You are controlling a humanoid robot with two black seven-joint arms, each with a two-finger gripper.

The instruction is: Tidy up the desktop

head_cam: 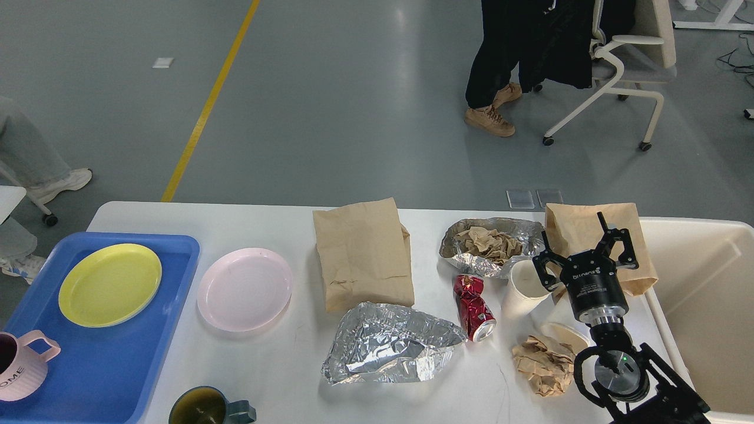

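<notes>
Left: blue plastic tray [177,306] holds yellow plate [110,285], pink mug [23,374]. Wide white surface [277,377] spans the foreground, bags, foil, crushed red can [473,307] uncleared. Right gripper [586,256] open, empty, beside white paper cup [521,288]. Mostly undone.

A smooth grey floor [353,118] fills the upper part of the view, glossy enough to show soft patches of reflected light. A yellow line [209,103] runs across it on a slant from the top toward the lower left. A small pale tile [162,62] sits left of the line. At upper right stands a white office chair [630,65] on castors, with a dark garment [559,47] draped over it. Beside it are a person's legs in dark trousers and tan boots [488,121]. At the left edge, a white shoe [62,182].
</notes>
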